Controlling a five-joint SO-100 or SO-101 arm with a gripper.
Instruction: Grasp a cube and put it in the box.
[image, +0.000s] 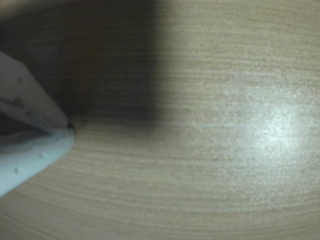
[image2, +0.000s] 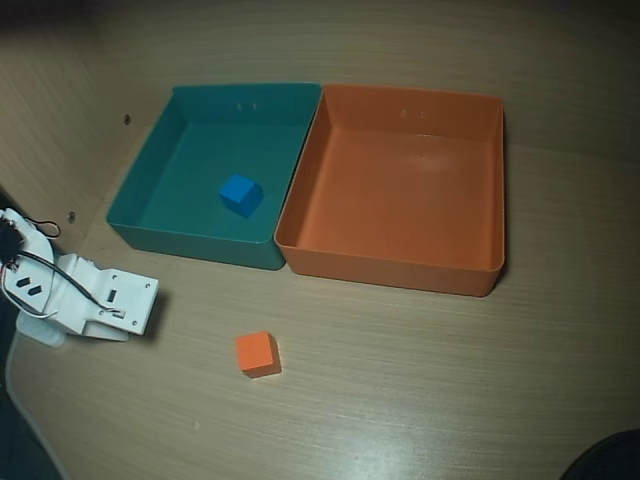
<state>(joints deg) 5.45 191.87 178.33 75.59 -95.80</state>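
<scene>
The small orange cube (image2: 257, 353) sits alone on the wooden table, in front of the trays. The orange box (image2: 392, 268) stands behind it to the right and is empty. In the overhead view my white arm (image2: 92, 300) is folded at the left edge, well left of the cube, and its fingertips are hidden. In the wrist view my gripper (image: 70, 129) enters from the left with its two pale fingers (image: 30, 100) meeting at the tip, shut and empty over bare wood. Neither cube nor box shows in the wrist view.
A teal tray (image2: 190, 243) stands against the orange box's left side, with a small blue cube (image2: 240, 194) inside. The table's rounded front-left edge (image2: 20, 400) runs near the arm. A dark object (image2: 605, 458) intrudes at the bottom right corner.
</scene>
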